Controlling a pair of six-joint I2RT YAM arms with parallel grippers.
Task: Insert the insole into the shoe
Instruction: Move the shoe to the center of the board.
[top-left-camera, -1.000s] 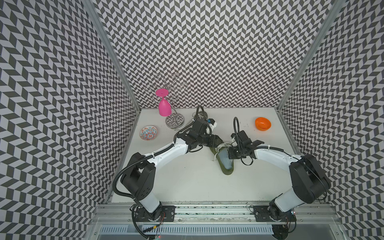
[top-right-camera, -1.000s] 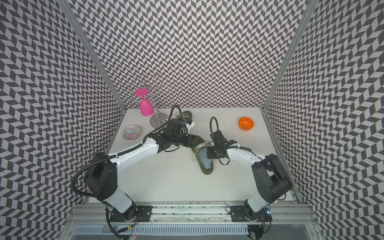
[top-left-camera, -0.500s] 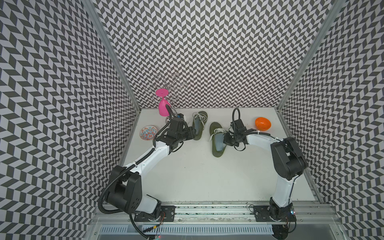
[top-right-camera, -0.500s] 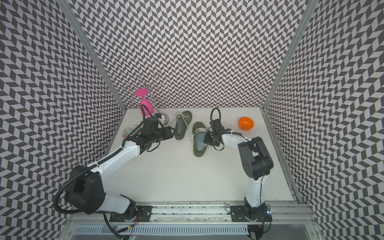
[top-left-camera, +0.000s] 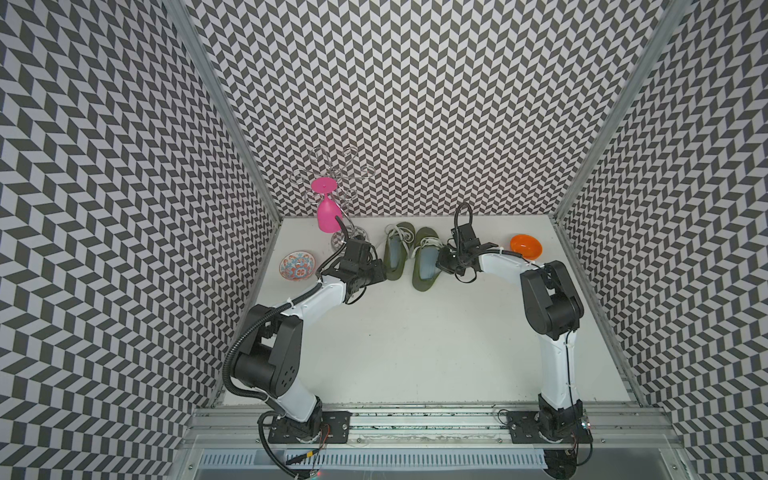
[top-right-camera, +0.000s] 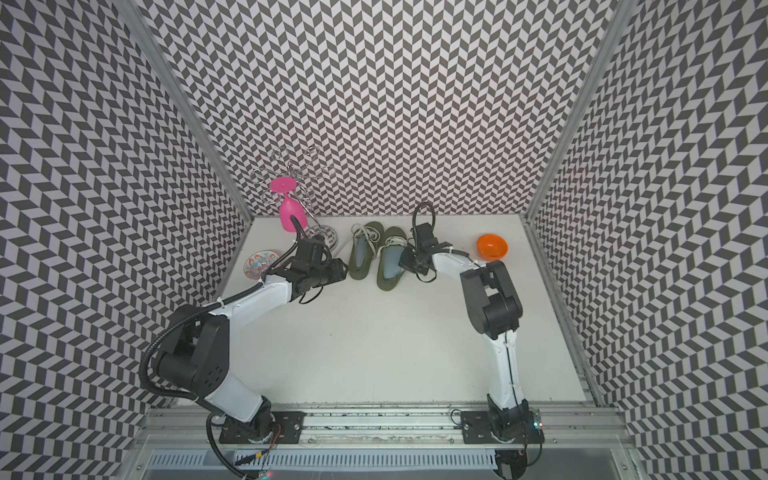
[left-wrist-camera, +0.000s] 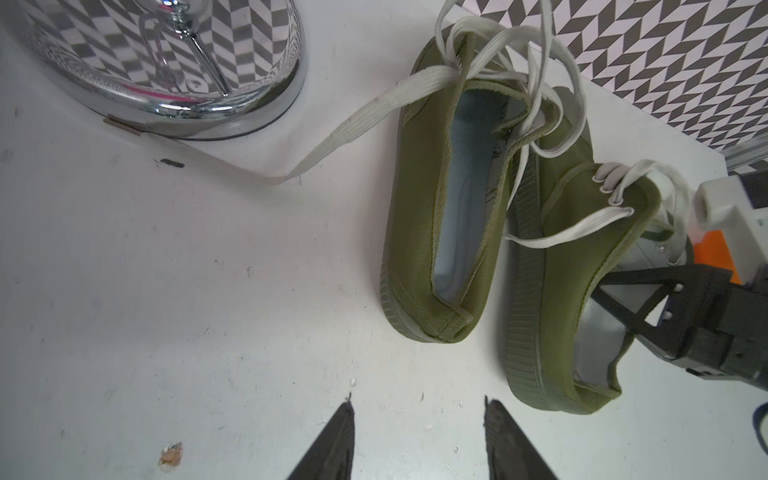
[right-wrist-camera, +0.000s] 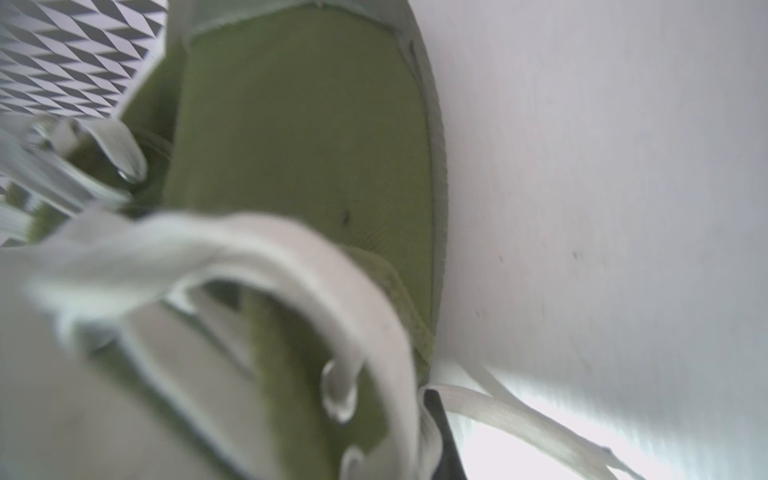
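Your right pincer (top-left-camera: 441, 262) clenched at the collar of the shoe (left-wrist-camera: 552, 266), left pincer (left-wrist-camera: 419, 401) released over the desk (left-wrist-camera: 166, 291); press the insole (left-wrist-camera: 588, 345) flat to the heel; ease out clear of laces (left-wrist-camera: 615, 183).

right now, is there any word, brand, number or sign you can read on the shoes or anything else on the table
No text can be read in any view.
Dark print on the pale insole of the olive shoe nearer the chrome glass rack: too small and blurred to read.
On the patterned bowl: painted motifs only, no letters made out.
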